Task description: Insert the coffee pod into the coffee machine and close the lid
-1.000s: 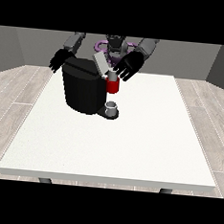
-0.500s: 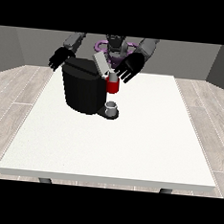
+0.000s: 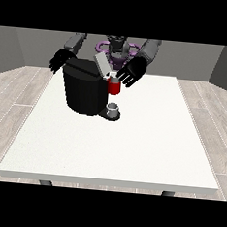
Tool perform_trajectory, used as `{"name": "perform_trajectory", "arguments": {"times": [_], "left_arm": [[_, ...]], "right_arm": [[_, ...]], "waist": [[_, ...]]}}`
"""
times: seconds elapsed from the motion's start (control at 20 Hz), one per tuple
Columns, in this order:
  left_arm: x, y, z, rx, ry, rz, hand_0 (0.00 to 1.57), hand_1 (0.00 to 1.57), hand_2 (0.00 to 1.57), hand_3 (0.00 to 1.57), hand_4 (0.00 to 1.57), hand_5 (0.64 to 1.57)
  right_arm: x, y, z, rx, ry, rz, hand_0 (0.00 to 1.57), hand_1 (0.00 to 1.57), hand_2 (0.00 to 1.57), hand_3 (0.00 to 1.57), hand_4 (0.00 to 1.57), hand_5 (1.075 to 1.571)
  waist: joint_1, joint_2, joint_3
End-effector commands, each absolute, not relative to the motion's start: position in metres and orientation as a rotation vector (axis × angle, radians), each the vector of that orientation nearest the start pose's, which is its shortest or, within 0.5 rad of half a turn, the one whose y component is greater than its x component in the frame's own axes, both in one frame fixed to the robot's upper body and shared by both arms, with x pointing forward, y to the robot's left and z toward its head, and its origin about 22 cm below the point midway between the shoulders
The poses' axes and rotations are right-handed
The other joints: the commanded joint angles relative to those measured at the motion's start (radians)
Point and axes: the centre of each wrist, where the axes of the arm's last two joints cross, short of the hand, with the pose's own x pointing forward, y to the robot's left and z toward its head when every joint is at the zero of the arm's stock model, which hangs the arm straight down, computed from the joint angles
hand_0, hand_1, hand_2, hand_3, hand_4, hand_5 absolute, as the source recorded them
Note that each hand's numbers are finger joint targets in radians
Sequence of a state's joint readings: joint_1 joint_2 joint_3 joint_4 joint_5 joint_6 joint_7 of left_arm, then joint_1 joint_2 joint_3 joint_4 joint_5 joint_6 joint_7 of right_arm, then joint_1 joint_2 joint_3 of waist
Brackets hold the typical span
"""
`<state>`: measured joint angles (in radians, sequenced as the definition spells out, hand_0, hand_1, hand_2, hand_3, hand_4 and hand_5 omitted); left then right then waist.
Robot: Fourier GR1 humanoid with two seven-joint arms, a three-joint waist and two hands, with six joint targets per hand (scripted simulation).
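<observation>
Closest to the camera is a big bare stretch of the white table (image 3: 131,151). Further back, on the left half, sits the black coffee machine (image 3: 84,91). A small grey cup (image 3: 113,109) stands upright on its base, on the side facing the view's right. Just above the cup is the machine's red part (image 3: 114,88), and I honestly can't make out the coffee pod itself there, so no idea which way it points. The grey lid (image 3: 101,65) is flipped up, its long side slanting up and to the left.

The hand at the view's right (image 3: 130,73) hovers just beside the red part, fingers spread out, holding nothing. The hand at the view's left (image 3: 59,60) is behind the machine's far corner, fingers also splayed and empty.
</observation>
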<state>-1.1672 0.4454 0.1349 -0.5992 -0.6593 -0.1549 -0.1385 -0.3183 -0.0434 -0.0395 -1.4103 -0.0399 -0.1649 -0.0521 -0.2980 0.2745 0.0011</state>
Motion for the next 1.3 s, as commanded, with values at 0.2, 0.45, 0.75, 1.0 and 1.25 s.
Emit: {"name": "perform_trajectory", "arguments": {"times": [0.2,0.45,0.75,1.0,1.25], "left_arm": [[0.463,0.248,0.228,0.724,-1.697,-0.956,1.11,1.11,1.15,0.98,0.41,1.571],[0.463,0.24,0.213,0.719,-1.645,-0.974,1.06,1.06,1.12,0.96,0.37,1.571],[0.463,0.259,0.238,0.744,-1.673,-0.984,0.91,0.91,1.02,0.86,0.36,1.571],[0.461,0.263,0.225,0.76,-1.604,-1.108,0.0,0.0,0.0,0.0,0.0,1.571],[0.461,0.243,0.199,0.755,-1.59,-1.126,0.0,0.0,0.0,0.0,0.0,1.571]], "right_arm": [[0.32,-0.214,0.034,-0.107,-1.75,-0.121,0.0,0.0,0.0,0.0,0.36,1.571],[0.32,-0.218,0.035,-0.105,-1.701,-0.108,0.0,0.0,0.0,0.0,0.4,1.571],[0.32,-0.211,0.036,-0.062,-1.755,-0.087,0.0,0.0,0.0,0.0,0.48,1.571],[0.318,-0.222,0.032,-0.081,-1.747,-0.091,0.0,0.0,0.0,0.0,0.47,1.571],[0.313,-0.219,0.018,-0.102,-1.691,-0.119,0.0,0.0,0.0,0.0,0.42,1.571]], "waist": [[0.046,0.009,-0.0007],[0.053,-0.04,-0.0008],[0.024,0.014,-0.0008],[0.036,-0.006,-0.0007],[0.053,-0.036,-0.0008]]}}
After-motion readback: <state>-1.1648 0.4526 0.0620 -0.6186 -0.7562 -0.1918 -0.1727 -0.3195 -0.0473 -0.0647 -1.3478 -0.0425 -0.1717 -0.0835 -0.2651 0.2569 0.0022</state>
